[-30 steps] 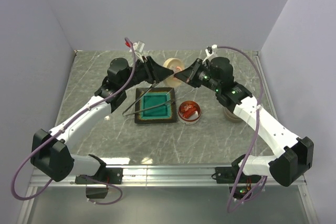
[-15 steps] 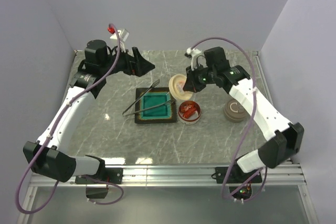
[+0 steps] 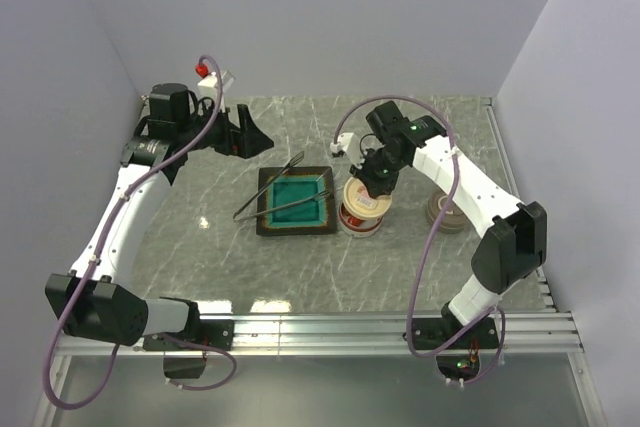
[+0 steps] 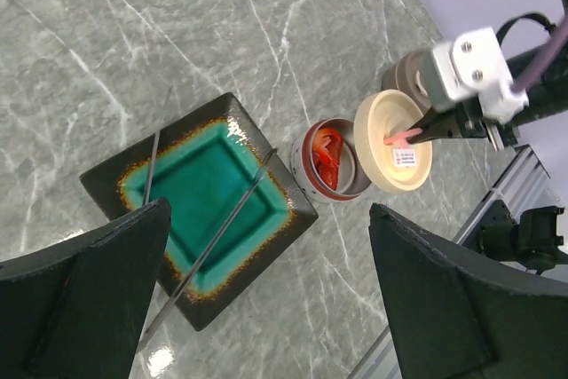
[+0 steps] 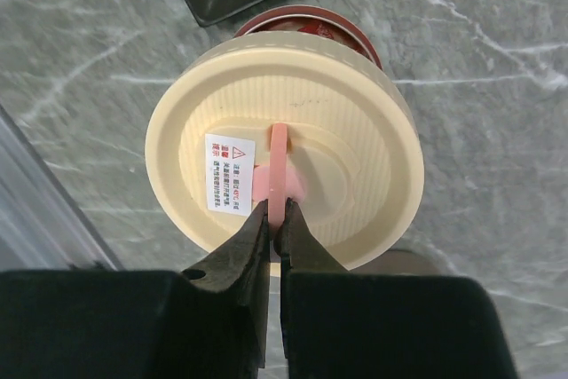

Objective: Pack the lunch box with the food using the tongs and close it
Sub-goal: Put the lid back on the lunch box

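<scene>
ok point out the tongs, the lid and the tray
tongs [image 4: 224, 224], left wrist view, midway along one thin arm
lid [image 5: 346, 122], right wrist view, on its ribbed cream top
tray [image 3: 300, 213], top view, on its bare teal floor

left gripper [image 4: 268, 210]: jaws wide apart
tongs [image 4: 232, 219]: lying across teal tray [image 4: 106, 177]
box [image 4: 303, 169]: just beside tray, red food [image 4: 327, 153] inside
lid [image 4: 382, 155]: tilted over box's edge, pink tab pinched by right gripper [image 4: 417, 133]
</scene>
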Tool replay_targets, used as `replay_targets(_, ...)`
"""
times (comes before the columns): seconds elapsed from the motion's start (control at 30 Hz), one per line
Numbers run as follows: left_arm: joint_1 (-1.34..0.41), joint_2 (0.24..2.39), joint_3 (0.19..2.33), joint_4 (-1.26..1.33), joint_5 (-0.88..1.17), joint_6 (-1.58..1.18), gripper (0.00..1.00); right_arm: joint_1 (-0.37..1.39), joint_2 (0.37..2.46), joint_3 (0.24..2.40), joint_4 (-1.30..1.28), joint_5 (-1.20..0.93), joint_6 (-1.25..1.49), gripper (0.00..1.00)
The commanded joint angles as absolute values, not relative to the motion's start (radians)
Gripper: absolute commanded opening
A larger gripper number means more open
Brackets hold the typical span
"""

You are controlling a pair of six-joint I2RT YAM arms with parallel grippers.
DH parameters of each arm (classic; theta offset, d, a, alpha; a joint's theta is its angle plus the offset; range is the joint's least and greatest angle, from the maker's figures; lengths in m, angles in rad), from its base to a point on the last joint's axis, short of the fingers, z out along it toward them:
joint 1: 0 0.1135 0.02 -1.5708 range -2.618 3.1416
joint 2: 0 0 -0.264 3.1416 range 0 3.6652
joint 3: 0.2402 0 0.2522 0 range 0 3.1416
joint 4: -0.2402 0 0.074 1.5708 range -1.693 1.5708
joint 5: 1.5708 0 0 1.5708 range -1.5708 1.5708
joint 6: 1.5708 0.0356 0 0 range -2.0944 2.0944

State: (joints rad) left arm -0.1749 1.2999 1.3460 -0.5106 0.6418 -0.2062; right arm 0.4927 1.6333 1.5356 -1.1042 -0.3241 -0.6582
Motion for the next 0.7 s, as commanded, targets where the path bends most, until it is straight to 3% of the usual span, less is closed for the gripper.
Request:
replay_targets(0.0,-0.149,1.262,1.345,-0.509,0.680,-0.189,0.99,0.517,1.626,1.528,-1.126,-0.291,-0.830,0.00)
replay_targets(0.37,-0.106,1.244,1.307,-0.480,0.710,-0.233,0.99,0.545,1.721,1.551,-1.160,-0.301,-1.069,0.00)
replay_targets(0.67,-0.087,1.246,1.287,-0.472,0.721,-0.244,1.00,0.563,1.766,1.526,-1.109,-0.295,-1.095,0.00)
